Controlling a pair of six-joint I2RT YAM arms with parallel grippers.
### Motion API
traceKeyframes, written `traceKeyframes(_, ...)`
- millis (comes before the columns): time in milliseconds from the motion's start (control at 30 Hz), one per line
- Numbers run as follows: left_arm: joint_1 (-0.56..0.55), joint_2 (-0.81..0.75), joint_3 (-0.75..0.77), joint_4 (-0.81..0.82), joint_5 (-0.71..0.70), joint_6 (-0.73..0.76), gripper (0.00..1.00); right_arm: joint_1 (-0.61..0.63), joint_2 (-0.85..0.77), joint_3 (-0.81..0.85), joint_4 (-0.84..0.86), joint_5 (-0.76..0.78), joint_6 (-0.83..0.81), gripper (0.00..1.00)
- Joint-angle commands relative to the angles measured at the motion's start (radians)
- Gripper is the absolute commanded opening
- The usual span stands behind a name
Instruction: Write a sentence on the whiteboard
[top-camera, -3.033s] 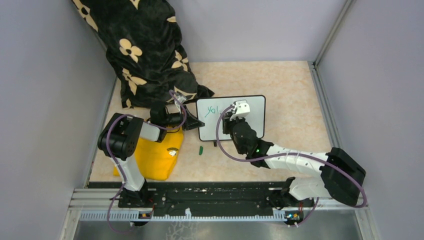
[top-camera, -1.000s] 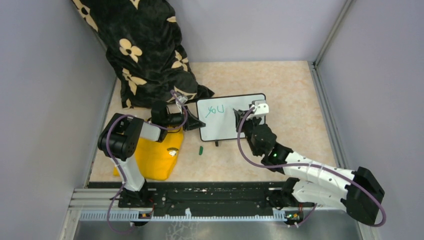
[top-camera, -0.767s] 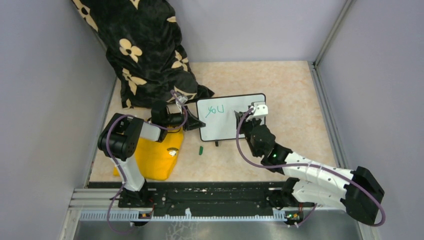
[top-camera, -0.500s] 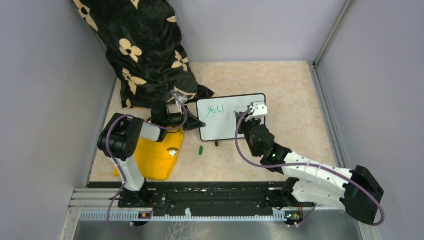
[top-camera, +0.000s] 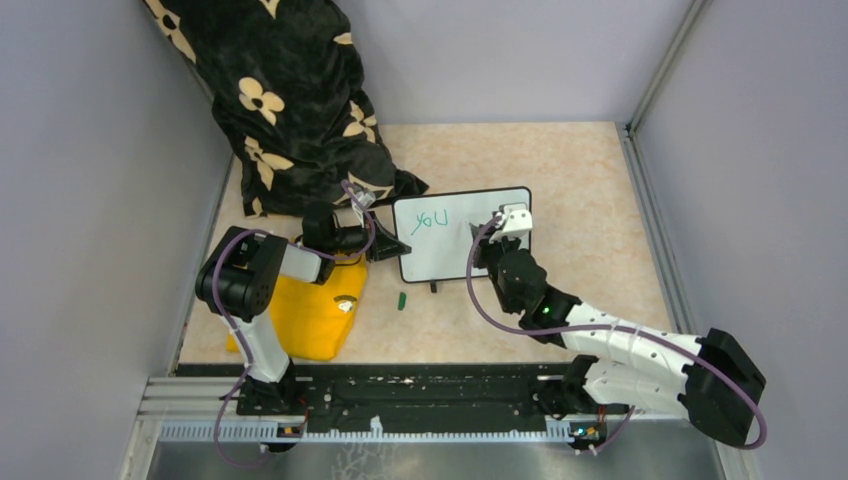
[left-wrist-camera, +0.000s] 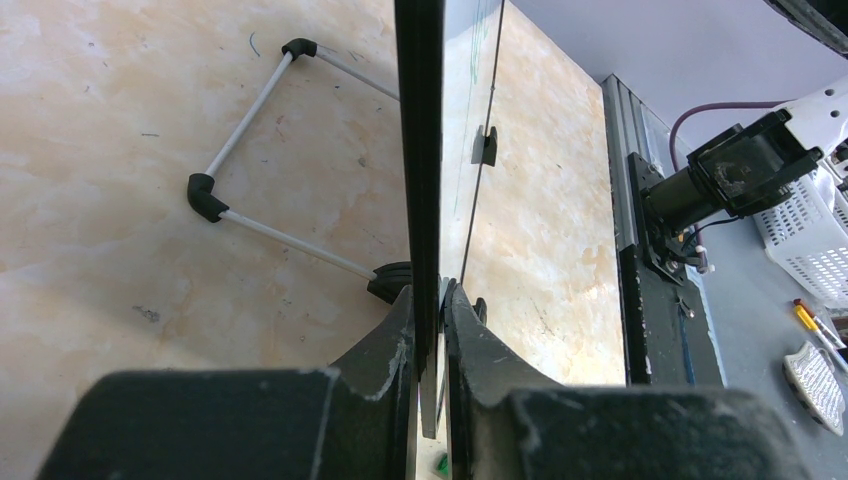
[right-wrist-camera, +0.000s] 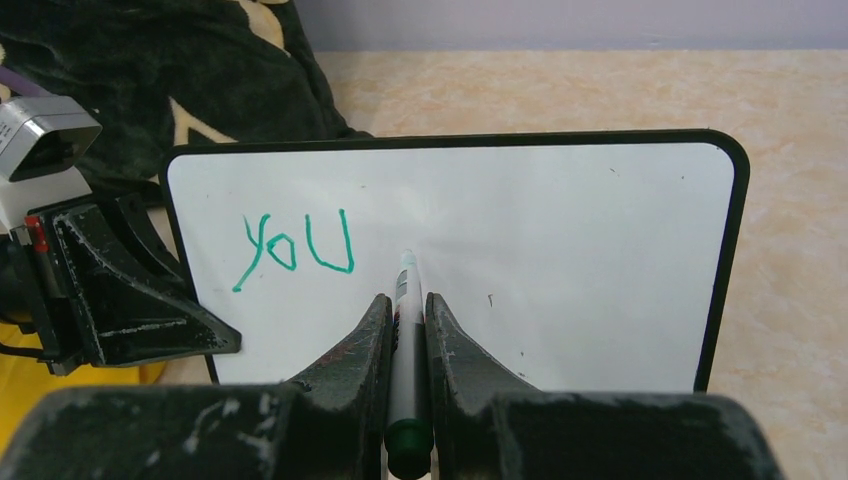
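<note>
The whiteboard (top-camera: 445, 258) stands upright mid-table, black-framed. Of the sentence only the green word "you" (top-camera: 431, 221) shows, at the board's upper left; it also shows in the right wrist view (right-wrist-camera: 298, 247). My left gripper (top-camera: 395, 247) is shut on the whiteboard's left edge (left-wrist-camera: 418, 130), one finger on each face (left-wrist-camera: 428, 300). My right gripper (top-camera: 487, 240) is shut on a green marker (right-wrist-camera: 404, 330). The marker tip sits at the white board face (right-wrist-camera: 560, 260) just right of "you"; I cannot tell if it touches.
A black cloth with cream flowers (top-camera: 290, 100) lies at the back left. A yellow object (top-camera: 310, 315) lies under the left arm. A small green cap (top-camera: 401, 300) lies in front of the board. The board's wire stand (left-wrist-camera: 270, 150) rests behind it. Grey walls enclose the table.
The word went from "yo" to "you". My right gripper moved right across the board with the marker, then drifted slightly back left. The left gripper has not moved.
</note>
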Motion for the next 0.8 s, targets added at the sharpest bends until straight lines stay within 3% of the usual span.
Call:
traceKeyframes(0,-0.01,0.012,0.004,-0.061,-0.045,0.071,0.0,-0.011,0.002,0.034,0.051,0.015,-0.018,0.0)
traceKeyframes(767,-0.01,0.017,0.01,-0.065,-0.046,0.069,0.0,-0.028,0.039,0.057,0.079,-0.019,0.013,0.0)
